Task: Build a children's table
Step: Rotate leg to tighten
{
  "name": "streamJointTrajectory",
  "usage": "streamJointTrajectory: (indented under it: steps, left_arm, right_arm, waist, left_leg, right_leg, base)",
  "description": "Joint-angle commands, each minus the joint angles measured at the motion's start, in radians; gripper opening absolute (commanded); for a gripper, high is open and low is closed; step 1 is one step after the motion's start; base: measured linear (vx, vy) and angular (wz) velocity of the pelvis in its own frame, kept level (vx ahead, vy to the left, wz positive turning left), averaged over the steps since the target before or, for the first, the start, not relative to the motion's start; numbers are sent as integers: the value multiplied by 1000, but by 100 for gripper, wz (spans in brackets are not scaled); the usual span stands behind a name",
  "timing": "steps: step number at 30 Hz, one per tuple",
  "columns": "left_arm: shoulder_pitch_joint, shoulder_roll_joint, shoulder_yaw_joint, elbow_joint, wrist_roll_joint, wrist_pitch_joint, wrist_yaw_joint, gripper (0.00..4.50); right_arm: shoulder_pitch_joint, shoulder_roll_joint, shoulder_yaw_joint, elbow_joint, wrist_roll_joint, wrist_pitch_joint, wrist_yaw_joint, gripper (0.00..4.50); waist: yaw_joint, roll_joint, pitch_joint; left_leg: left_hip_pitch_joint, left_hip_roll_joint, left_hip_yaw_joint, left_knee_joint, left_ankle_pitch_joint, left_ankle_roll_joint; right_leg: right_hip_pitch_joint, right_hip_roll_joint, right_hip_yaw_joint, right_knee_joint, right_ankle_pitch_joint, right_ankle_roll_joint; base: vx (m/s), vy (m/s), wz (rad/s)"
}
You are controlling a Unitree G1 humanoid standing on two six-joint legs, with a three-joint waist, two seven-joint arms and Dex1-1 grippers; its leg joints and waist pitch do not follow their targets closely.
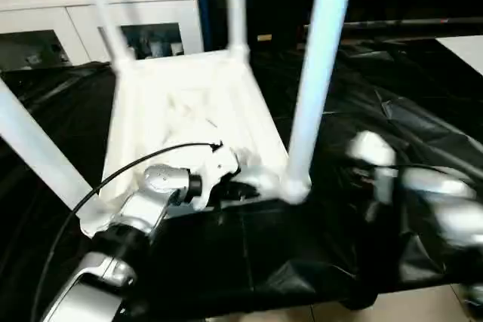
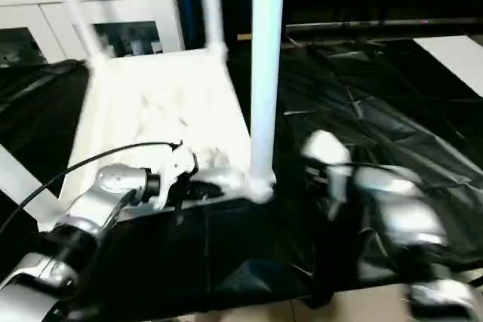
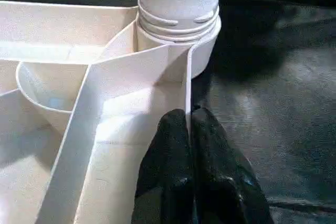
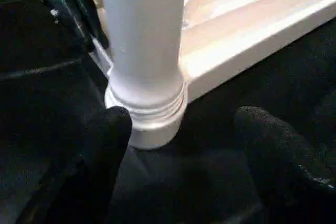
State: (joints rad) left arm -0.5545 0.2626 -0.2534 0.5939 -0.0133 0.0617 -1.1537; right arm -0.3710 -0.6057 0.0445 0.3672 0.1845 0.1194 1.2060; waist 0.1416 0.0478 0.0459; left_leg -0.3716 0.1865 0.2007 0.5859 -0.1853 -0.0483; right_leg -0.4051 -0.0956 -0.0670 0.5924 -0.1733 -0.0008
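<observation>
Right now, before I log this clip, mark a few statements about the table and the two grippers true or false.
1. The tabletop lies upside down with legs standing up. True.
2. The left gripper is pinched on a thin rib of the tabletop. True.
3. The right gripper is clamped around the near leg. False: its fingers are spread, the leg base between them.
4. The tabletop rests on bare wood. False: it lies on a black sheet.

Head eyes look down — wrist cameras close, sharing the corner socket point(image 3: 202, 51).
</observation>
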Motion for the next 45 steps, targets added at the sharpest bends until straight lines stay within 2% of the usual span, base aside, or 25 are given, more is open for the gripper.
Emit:
streamJointTrajectory:
  steps: [1, 2, 5, 6, 7, 8, 11, 13, 14, 15, 16, 17, 18, 19, 20, 21, 23, 26, 27, 29, 31, 33, 35, 37, 45]
  left_arm:
    - [6, -13, 8, -16, -39, -6, -2, 0]
    - [4, -10, 16, -16, -44, -1, -2, 28]
    - [14, 4, 40, -58, -72, 35, -13, 28]
    - [19, 5, 46, -70, -79, 41, -11, 47]
    - [37, 10, 73, -122, -109, 66, -2, 63]
    - [63, 6, 125, -196, -151, 111, 44, 65]
    - [117, -9, 214, -317, -175, 178, 190, 80]
    - [164, -38, 262, -388, -161, 187, 308, 109]
    - [201, -63, 295, -439, -159, 202, 386, 109]
    - [217, -84, 312, -456, -149, 187, 434, 113]
    - [259, -135, 349, -500, -143, 169, 532, 113]
    - [278, -156, 363, -519, -144, 164, 566, 127]
    - [296, -177, 374, -535, -136, 139, 600, 151]
    - [326, -215, 394, -568, -135, 118, 659, 154]
    - [343, -233, 401, -584, -137, 114, 681, 151]
    - [371, -256, 407, -606, -109, 111, 743, 160]
    - [443, -283, 398, -644, -78, 95, 799, 194]
    - [493, -321, 396, -666, -55, 84, 871, 202]
    - [501, -333, 394, -672, -51, 74, 888, 202]
    - [518, -353, 388, -686, -18, 38, 943, 242]
    - [531, -372, 394, -701, 0, 8, 992, 236]
    - [550, -367, 390, -715, 20, -17, 1018, 251]
    - [556, -365, 386, -719, 25, -17, 1021, 284]
    - [566, -358, 372, -717, 48, -17, 1033, 284]
    - [609, -337, 332, -739, 57, -18, 1057, 284]
  right_arm:
    - [8, -12, -17, -37, 25, 19, 25, 352]
    - [18, -22, -21, -53, 37, 31, 35, 361]
    - [39, -32, -53, -93, 72, 72, 17, 361]
    - [41, -31, -58, -97, 74, 78, 8, 363]
    - [50, -26, -80, -115, 84, 100, -27, 363]
    - [61, -14, -109, -140, 92, 130, -82, 363]
    - [80, 22, -154, -188, 89, 187, -218, 363]
    - [102, 65, -179, -240, 76, 218, -322, 363]
    - [120, 101, -198, -280, 69, 260, -406, 363]
    - [131, 124, -203, -302, 58, 258, -444, 363]
    - [157, 187, -219, -354, 40, 266, -541, 363]
    - [170, 215, -225, -378, 35, 268, -579, 363]
    - [178, 246, -233, -396, 27, 272, -624, 363]
    - [192, 291, -241, -422, 24, 277, -685, 380]
    - [200, 310, -241, -432, 19, 276, -711, 396]
    - [212, 343, -243, -447, 16, 274, -756, 396]
    - [233, 392, -243, -467, 5, 266, -829, 409]
    - [251, 409, -230, -473, -22, 250, -868, 439]
    - [254, 415, -231, -478, -21, 251, -871, 439]
    - [260, 421, -220, -495, -10, 266, -860, 450]
    - [270, 415, -185, -518, 10, 294, -824, 450]
    - [285, 395, -122, -530, -11, 321, -801, 450]
    - [288, 391, -109, -531, -16, 328, -799, 450]
    - [293, 393, -94, -529, -12, 335, -798, 450]
    - [304, 383, -77, -533, 5, 349, -788, 450]
  waist:
    - [-4, -22, -60]
    - [-6, -23, -59]
    - [-5, -28, -60]
    - [-3, -26, -61]
    - [-5, -26, -62]
    - [-6, -19, -64]
    - [-15, -21, -62]
    - [-20, -24, -56]
    - [-26, -17, -57]
    - [-30, -19, -55]
    - [-33, -12, -56]
    - [-47, -10, -53]
    - [-47, -11, -55]
    - [-50, 1, -57]
    - [-60, -5, -50]
    - [-61, -6, -52]
    - [-65, -8, -50]
    - [-74, -7, -50]
    - [-76, -7, -49]
    - [-74, -23, -54]
    - [-73, -34, -55]
    - [-71, -31, -56]
    - [-71, -30, -56]
    - [-71, -36, -56]
    - [-55, -41, -51]
  left_leg:
    - [11, 48, -20, -65, -206, 93]
    - [10, 48, -20, -66, -210, 89]
    - [11, 48, -20, -65, -201, 85]
    - [11, 49, -21, -65, -196, 84]
    - [10, 52, -22, -66, -183, 82]
    - [8, 52, -22, -64, -165, 84]
    - [7, 50, -20, -62, -157, 85]
    - [6, 45, -18, -63, -188, 80]
    - [8, 45, -19, -65, -197, 68]
    - [7, 45, -20, -67, -200, 63]
    - [7, 42, -21, -66, -202, 59]
    - [3, 44, -21, -72, -233, 43]
    - [7, 40, -23, -71, -242, 39]
    - [7, 42, -26, -75, -248, 31]
    - [3, 43, -26, -78, -278, 22]
    - [5, 42, -26, -78, -290, 18]
    - [5, 42, -29, -82, -303, 17]
    - [5, 39, -28, -82, -302, 15]
    - [3, 39, -28, -83, -298, 14]
    - [-2, 39, -29, -80, -259, 32]
    - [-3, 42, -28, -78, -236, 45]
    - [-4, 45, -29, -76, -189, 62]
    - [-1, 45, -25, -73, -175, 65]
    - [-1, 45, -25, -75, -195, 60]
    - [4, 46, -28, -80, -263, 26]
  right_leg:
    - [48, -60, 40, -73, -277, -211]
    - [47, -59, 38, -75, -300, -204]
    - [46, -58, 39, -75, -308, -198]
    - [47, -59, 39, -72, -301, -201]
    - [48, -58, 39, -68, -277, -206]
    - [47, -58, 39, -64, -241, -222]
    - [46, -50, 37, -59, -178, -249]
    - [45, -52, 35, -72, -253, -220]
    - [45, -50, 36, -75, -292, -200]
    - [45, -50, 36, -78, -307, -191]
    - [44, -47, 34, -79, -318, -183]
    - [41, -44, 32, -88, -337, -157]
    - [41, -42, 30, -90, -354, -147]
    - [38, -40, 33, -88, -349, -138]
    - [38, -41, 31, -96, -364, -132]
    - [38, -40, 31, -96, -377, -125]
    - [36, -41, 33, -100, -412, -92]
    - [34, -38, 33, -105, -431, -64]
    - [35, -37, 33, -106, -421, -63]
    - [40, -39, 35, -96, -370, -66]
    - [41, -38, 36, -94, -329, -71]
    - [44, -38, 35, -83, -249, -96]
    - [41, -38, 38, -82, -212, -109]
    - [43, -39, 38, -82, -224, -112]
    - [37, -42, 41, -91, -326, -78]
  base:
    - [0, 0, 0]
    - [0, 0, 0]
    - [0, 0, 0]
    - [0, 0, 0]
    - [0, 0, 0]
    - [0, 0, 0]
    - [0, 0, 0]
    - [0, 0, 0]
    - [0, 0, 0]
    - [0, 0, 0]
    - [0, 0, 0]
    - [0, 0, 0]
    - [0, 0, 0]
    - [0, 0, 0]
    - [0, 0, 0]
    - [0, 0, 0]
    - [0, 0, 0]
    - [0, 0, 0]
    - [0, 0, 0]
    - [0, 0, 0]
    - [0, 0, 0]
    - [0, 0, 0]
    - [0, 0, 0]
    - [0, 0, 0]
    - [0, 0, 0]
